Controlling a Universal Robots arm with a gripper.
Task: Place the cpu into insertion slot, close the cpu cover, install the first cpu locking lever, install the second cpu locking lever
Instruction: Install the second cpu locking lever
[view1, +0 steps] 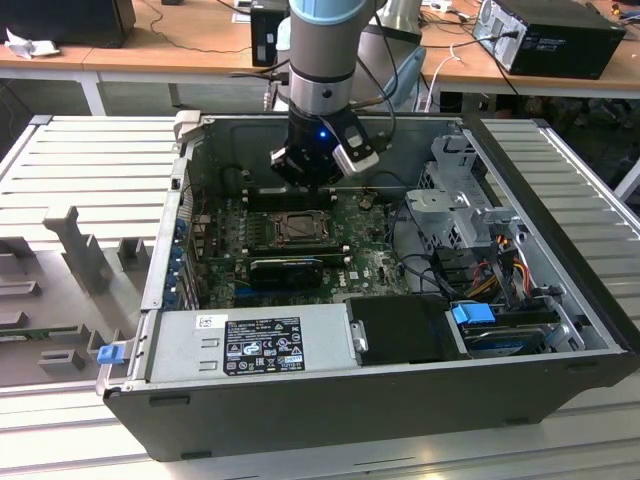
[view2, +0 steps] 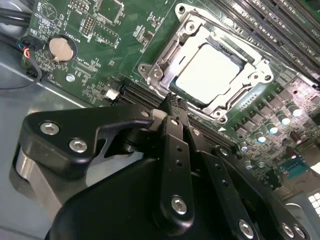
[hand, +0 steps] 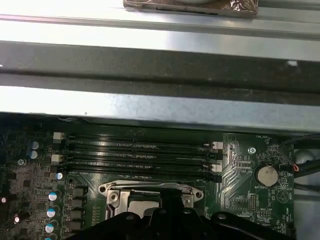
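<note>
The cpu (view2: 212, 75), pale silver, lies in the insertion slot (view2: 231, 51) on the green board. The silvery cpu cover (view2: 167, 56) is folded down flat around it, and its window frames the chip. My gripper (view2: 172, 102) hovers just above the socket's rear edge with its black fingers drawn together, and nothing shows between them. In the exterior view my gripper (view1: 310, 178) hangs inside the open computer case, right behind the insertion slot (view1: 298, 228). In the first wrist view the cpu cover (hand: 114, 192) peeks out from behind my gripper (hand: 171, 200).
Long black memory slots (hand: 140, 152) run beside the socket. A coin battery (hand: 266, 175) sits on the board. A black heatsink block (view1: 285, 272), the power supply (view1: 250, 340), drive cages (view1: 460, 205) and loose cables (view1: 505, 260) crowd the case.
</note>
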